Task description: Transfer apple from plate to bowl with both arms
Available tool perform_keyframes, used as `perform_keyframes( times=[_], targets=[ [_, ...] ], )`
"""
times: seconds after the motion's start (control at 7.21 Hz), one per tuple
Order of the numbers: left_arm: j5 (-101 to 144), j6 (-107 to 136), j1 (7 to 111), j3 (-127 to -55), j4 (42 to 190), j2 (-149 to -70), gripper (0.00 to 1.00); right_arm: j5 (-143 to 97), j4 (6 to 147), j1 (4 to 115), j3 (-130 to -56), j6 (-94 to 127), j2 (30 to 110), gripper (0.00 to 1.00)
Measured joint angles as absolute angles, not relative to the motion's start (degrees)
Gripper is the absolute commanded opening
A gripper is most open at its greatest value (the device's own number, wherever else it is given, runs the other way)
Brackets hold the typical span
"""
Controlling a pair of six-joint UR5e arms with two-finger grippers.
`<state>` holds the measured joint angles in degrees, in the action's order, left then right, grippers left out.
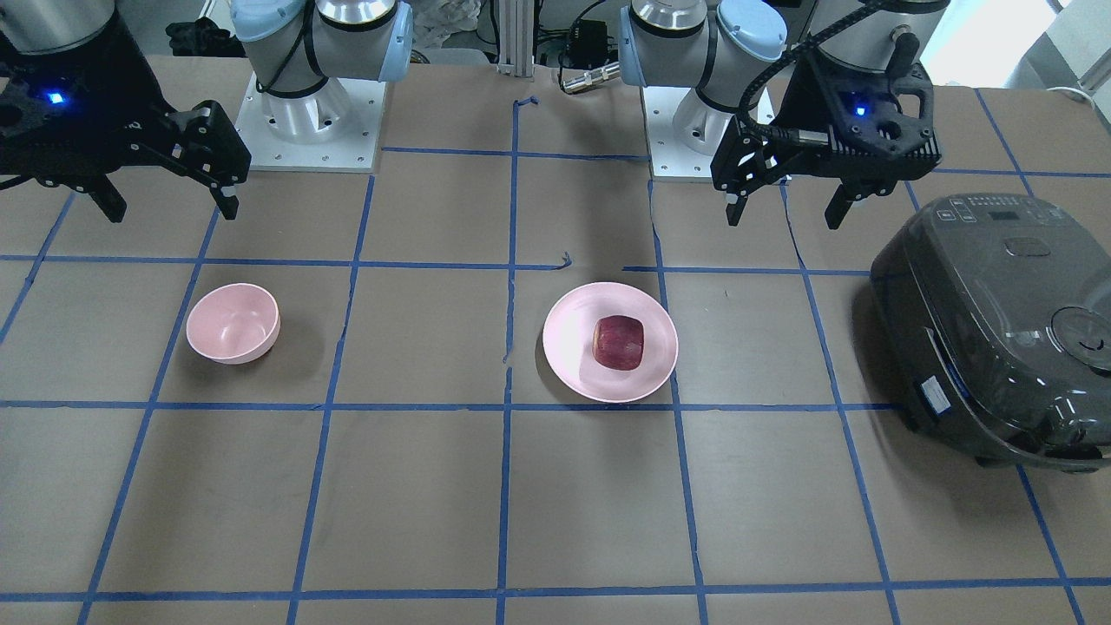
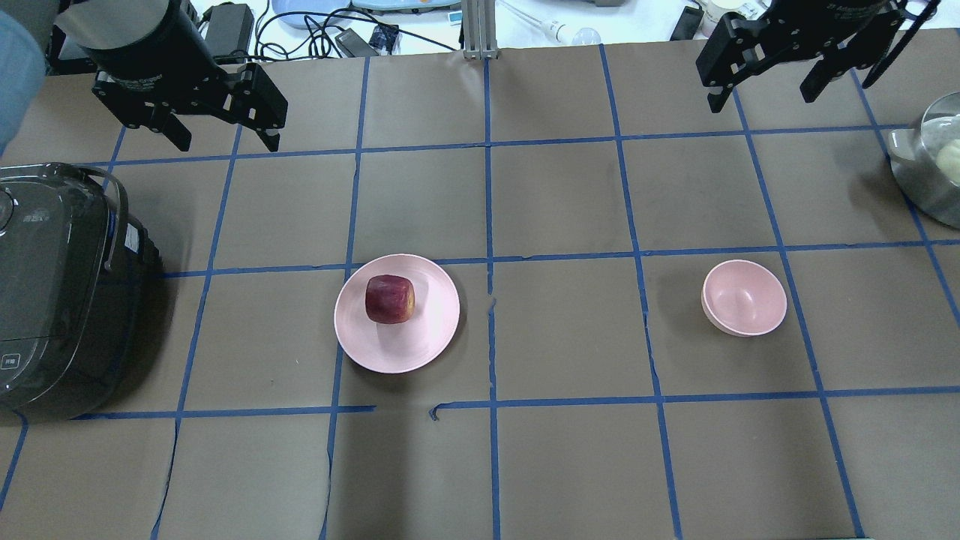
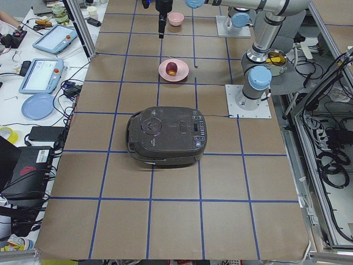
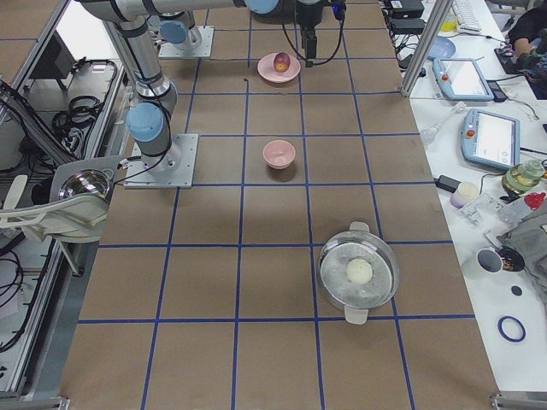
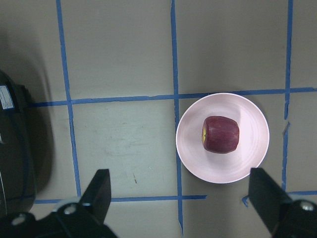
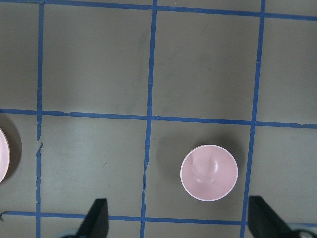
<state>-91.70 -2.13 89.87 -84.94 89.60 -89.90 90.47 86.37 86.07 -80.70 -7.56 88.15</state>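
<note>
The dark red apple (image 1: 618, 342) lies on the wide pale pink plate (image 1: 564, 347), left of centre in the overhead view (image 2: 389, 298). The small deep pink bowl (image 1: 233, 323) stands empty on the robot's right side (image 2: 744, 297). My left gripper (image 2: 229, 142) hangs open and empty above the table, behind and to the left of the plate (image 2: 420, 345); its wrist view shows the apple (image 5: 221, 134) on the plate between the spread fingers. My right gripper (image 2: 761, 97) is open and empty, high behind the bowl, which also shows in its wrist view (image 6: 209, 172).
A dark rice cooker (image 2: 60, 292) stands at the table's left end, close to the left gripper. A steel pot (image 2: 930, 165) with a pale round thing inside it sits at the right end. Blue tape lines grid the brown table.
</note>
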Motion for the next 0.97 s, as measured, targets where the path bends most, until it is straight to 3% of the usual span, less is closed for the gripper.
perform_keyframes(
  times=[0.97],
  targets=[
    [-90.4, -2.1, 90.4, -85.1, 90.0, -90.1, 1.00, 90.4, 85.8, 85.9, -80.9, -7.6, 88.3, 1.00]
  ],
)
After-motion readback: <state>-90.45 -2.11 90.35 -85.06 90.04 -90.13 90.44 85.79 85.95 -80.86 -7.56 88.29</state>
